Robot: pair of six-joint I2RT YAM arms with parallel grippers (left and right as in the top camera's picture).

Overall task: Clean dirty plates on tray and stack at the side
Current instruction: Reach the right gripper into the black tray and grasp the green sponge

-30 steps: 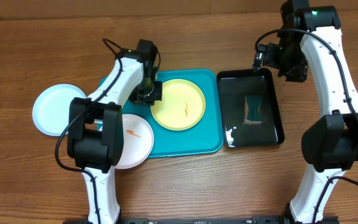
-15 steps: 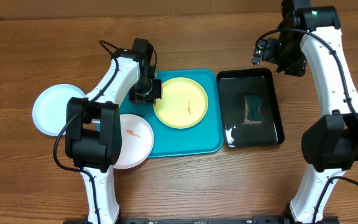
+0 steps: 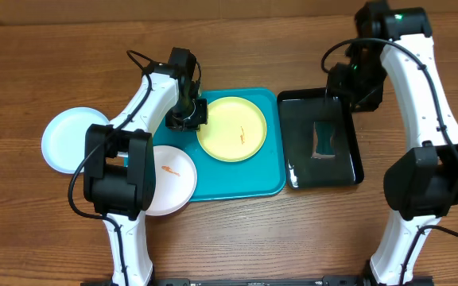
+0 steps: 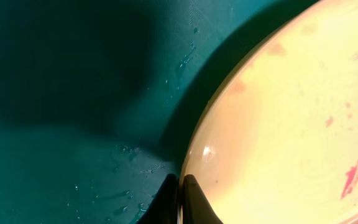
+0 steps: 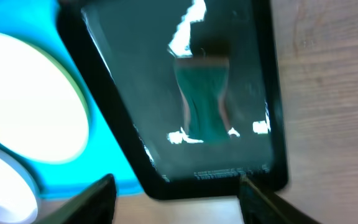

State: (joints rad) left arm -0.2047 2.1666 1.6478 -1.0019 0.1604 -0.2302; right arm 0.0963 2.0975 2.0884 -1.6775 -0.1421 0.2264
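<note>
1. Left pincer (image 3: 188, 119) sat, seen from overhead, at the rim of the yellow-green plate (image 3: 230, 129) on the turquoise tray (image 3: 253, 179). The white plate (image 3: 173, 179) overlapped that tray's edge, and the pale blue plate (image 3: 64, 140) lay on the bench (image 3: 38, 230) beside it. My right pincer (image 3: 347, 83) hung over the far end of the black tray (image 3: 328, 171).
2. On the left wrist view, I saw its fingers (image 4: 195, 200) clamped narrow on the yellow-green plate's rim.
3. On the right wrist view, that pincer stood wide, holding nothing.
</note>
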